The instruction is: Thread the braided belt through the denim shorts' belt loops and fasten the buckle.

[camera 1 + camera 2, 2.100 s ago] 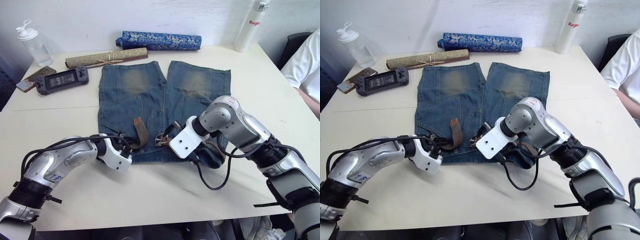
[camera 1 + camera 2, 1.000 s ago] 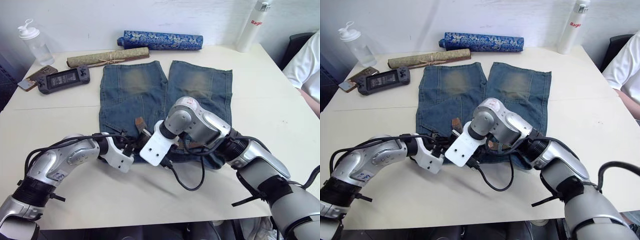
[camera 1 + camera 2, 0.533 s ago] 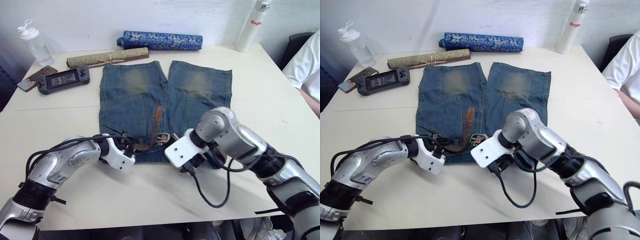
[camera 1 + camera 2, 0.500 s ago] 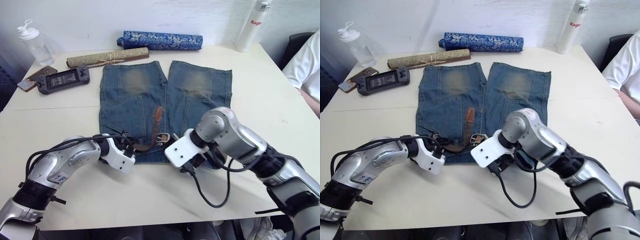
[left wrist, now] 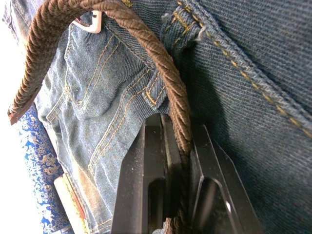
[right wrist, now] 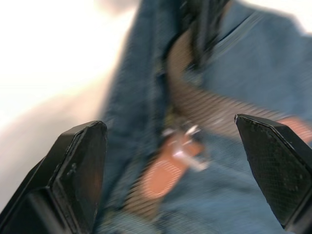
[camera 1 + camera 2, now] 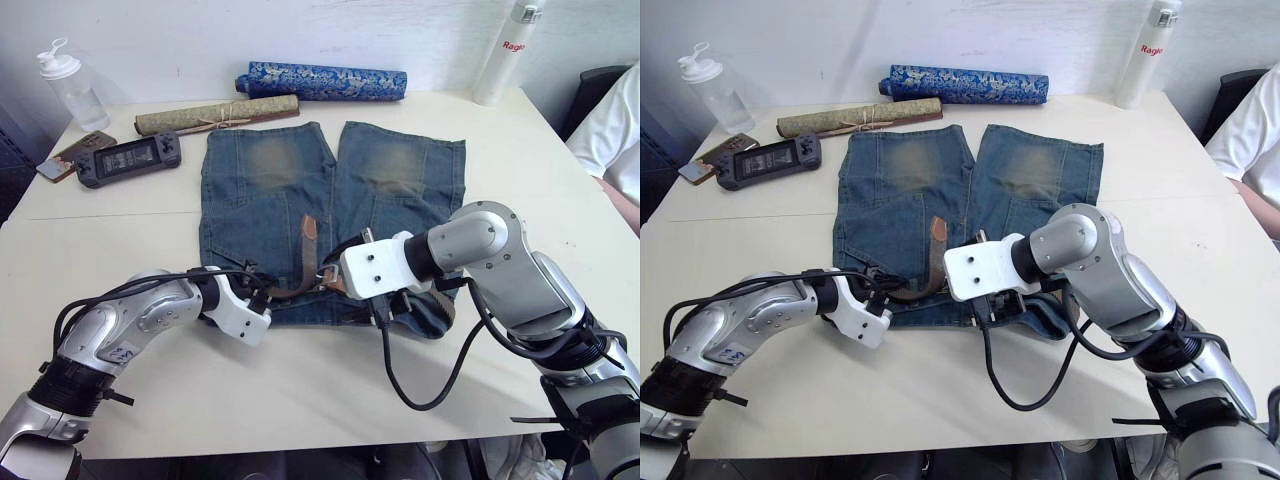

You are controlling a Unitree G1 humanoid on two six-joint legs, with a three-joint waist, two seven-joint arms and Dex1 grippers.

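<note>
White tabletop (image 7: 300,390) carries the denim shorts (image 7: 330,200). Left wrist view: left hand (image 5: 168,146) clamps the braided belt (image 5: 165,73) at the waistband. Right wrist view: right hand (image 6: 178,161) spread wide, empty, above the buckle (image 6: 187,141).

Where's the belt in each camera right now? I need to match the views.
Left eye: the belt runs from the near waistband up the middle of the shorts.
Right eye: same place.
Left wrist: it arches over the denim.
Right wrist: blurred, it crosses the denim.
Shared landmark: the shorts.
</note>
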